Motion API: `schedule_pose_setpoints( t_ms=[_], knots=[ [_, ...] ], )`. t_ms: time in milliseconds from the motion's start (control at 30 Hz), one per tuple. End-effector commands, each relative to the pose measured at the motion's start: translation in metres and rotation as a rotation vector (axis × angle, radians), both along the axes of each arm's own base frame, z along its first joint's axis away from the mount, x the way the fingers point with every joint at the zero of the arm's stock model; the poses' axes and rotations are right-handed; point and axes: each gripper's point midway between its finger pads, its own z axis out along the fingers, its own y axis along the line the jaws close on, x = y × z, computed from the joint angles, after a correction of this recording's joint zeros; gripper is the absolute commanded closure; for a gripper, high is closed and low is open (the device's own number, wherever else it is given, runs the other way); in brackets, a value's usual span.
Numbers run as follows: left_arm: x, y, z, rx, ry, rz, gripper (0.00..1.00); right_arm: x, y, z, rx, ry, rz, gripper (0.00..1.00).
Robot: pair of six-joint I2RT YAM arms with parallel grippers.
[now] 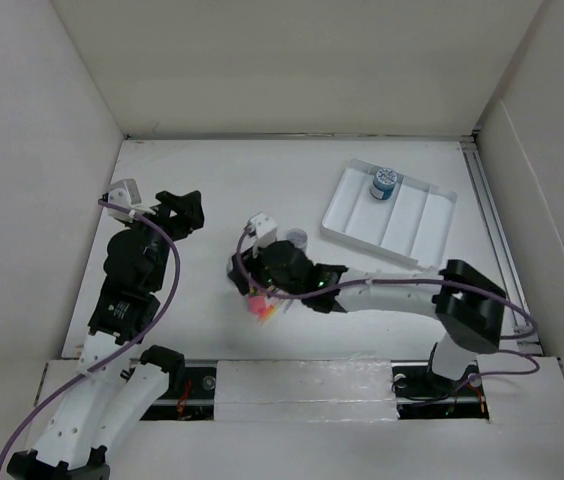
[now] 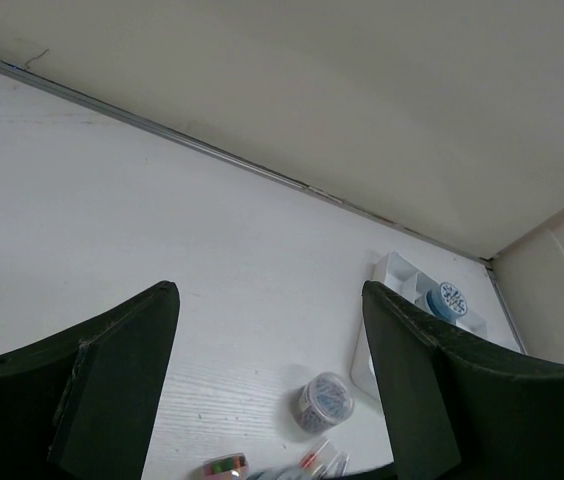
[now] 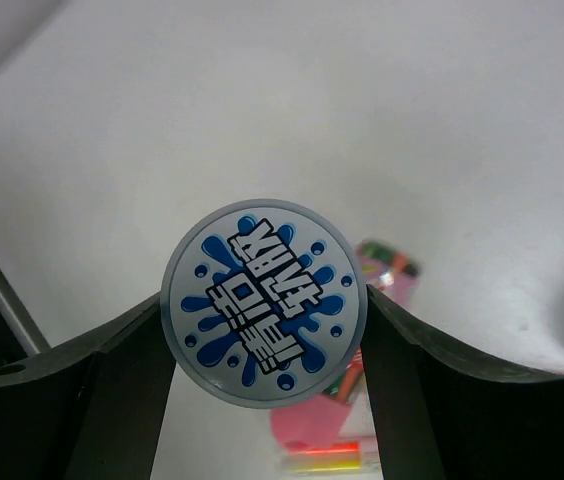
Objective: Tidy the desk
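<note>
Closest to my right wrist camera is a round tub (image 3: 264,303) with a blue splash label. The right gripper (image 3: 264,300) has its fingers (image 3: 127,370) against both sides of the tub, clasping it. A pink packet (image 3: 307,425) lies just past it on the desk (image 3: 382,110), which spreads white under both arms. My left gripper (image 2: 269,292) hangs over the desk's left part, fingers spread, nothing between them. A white tray (image 1: 432,215) sits far right.

White desk (image 1: 212,180) and white tray (image 1: 417,225). The tin (image 3: 264,303) has a grey lid with blue splashes and white, black-edged lettering. Pink packet (image 3: 307,425) with a yellow-orange stick beside it.
</note>
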Motion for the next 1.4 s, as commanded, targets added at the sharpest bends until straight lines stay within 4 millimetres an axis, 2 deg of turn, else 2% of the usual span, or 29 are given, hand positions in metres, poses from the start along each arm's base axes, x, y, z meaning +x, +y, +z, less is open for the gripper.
schedule_pose_setpoints(
  t_ms=[0,33,67,133,167,267,300,367,400,500,567,600,633,767,800,967,1000,1100,1133,1167,1233,1267,1300,1333,1367],
  knots=[
    [-0.004,-0.001,0.029,-0.022,-0.083,-0.013,0.3,0.064,-0.04,0.114,0.392,-0.061,-0.239,0.47],
    [-0.003,-0.001,0.028,-0.02,-0.08,-0.013,0.3,0.076,-0.059,0.105,0.391,-0.049,-0.3,0.47],
    [-0.004,-0.002,0.026,-0.02,-0.077,-0.016,0.3,0.105,-0.095,0.115,0.422,-0.071,-0.418,0.47],
    [-0.007,-0.001,0.031,-0.026,-0.098,-0.021,0.3,0.129,-0.135,0.102,0.43,-0.03,-0.566,0.47],
    [-0.007,-0.002,0.033,-0.029,-0.1,-0.024,0.3,0.152,-0.174,0.102,0.441,-0.035,-0.696,0.47],
    [-0.005,-0.003,0.029,-0.024,-0.086,-0.025,0.3,0.173,-0.232,0.073,0.441,0.01,-0.895,0.46],
    [-0.006,-0.004,0.029,-0.026,-0.089,-0.032,0.3,0.188,-0.261,0.066,0.451,0.011,-0.975,0.46],
    [-0.008,-0.006,0.033,-0.03,-0.101,-0.047,0.3,0.2,-0.289,0.051,0.437,0.027,-1.063,0.46],
    [-0.007,-0.006,0.033,-0.03,-0.101,-0.046,0.3,0.212,-0.309,0.038,0.42,0.042,-1.126,0.46],
    [-0.005,-0.007,0.029,-0.026,-0.083,-0.049,0.3,0.23,-0.327,0.021,0.371,0.066,-1.201,0.46],
    [-0.007,-0.008,0.031,-0.028,-0.096,-0.055,0.3,0.238,-0.34,0.016,0.336,0.061,-1.256,0.46],
    [-0.007,-0.007,0.032,-0.027,-0.103,-0.052,0.3,0.245,-0.347,0.021,0.327,0.057,-1.282,0.45],
    [-0.007,-0.006,0.032,-0.028,-0.102,-0.045,0.3,0.249,-0.355,0.014,0.297,0.059,-1.313,0.45],
    [-0.006,-0.008,0.03,-0.02,-0.094,-0.053,0.3,0.258,-0.361,0.006,0.245,0.07,-1.347,0.45],
    [-0.007,-0.006,0.032,-0.02,-0.103,-0.048,0.3,0.256,-0.363,-0.001,0.22,0.091,-1.362,0.44],
    [-0.005,-0.007,0.03,-0.016,-0.091,-0.049,0.3,0.258,-0.375,-0.009,0.206,0.081,-1.426,0.4],
    [-0.007,-0.006,0.032,-0.018,-0.102,-0.046,0.3,0.254,-0.378,-0.013,0.185,0.095,-1.442,0.28],
    [-0.004,-0.006,0.029,-0.013,-0.086,-0.039,0.3,0.252,-0.38,-0.005,0.194,0.085,-1.451,0.05],
    [-0.005,-0.006,0.03,-0.016,-0.09,-0.045,0.3,0.248,-0.377,-0.002,0.182,0.062,-1.436,0.0],
    [-0.006,-0.006,0.031,-0.018,-0.096,-0.045,0.3,0.249,-0.377,0.003,0.196,0.055,-1.434,0.0],
    [-0.007,-0.003,0.033,-0.024,-0.105,-0.03,0.3,0.243,-0.358,0.01,0.188,0.042,-1.388,0.0],
    [-0.006,-0.003,0.032,-0.026,-0.099,-0.028,0.3,0.24,-0.346,0.018,0.186,0.015,-1.348,0.03],
    [-0.005,-0.003,0.031,-0.024,-0.092,-0.028,0.3,0.23,-0.316,0.027,0.205,-0.008,-1.268,0.1],
    [-0.005,-0.003,0.03,-0.025,-0.089,-0.029,0.3,0.223,-0.295,0.031,0.211,-0.01,-1.194,0.19],
    [-0.007,-0.003,0.031,-0.027,-0.092,-0.027,0.3,0.218,-0.272,0.038,0.233,-0.031,-1.114,0.44]
  ],
)
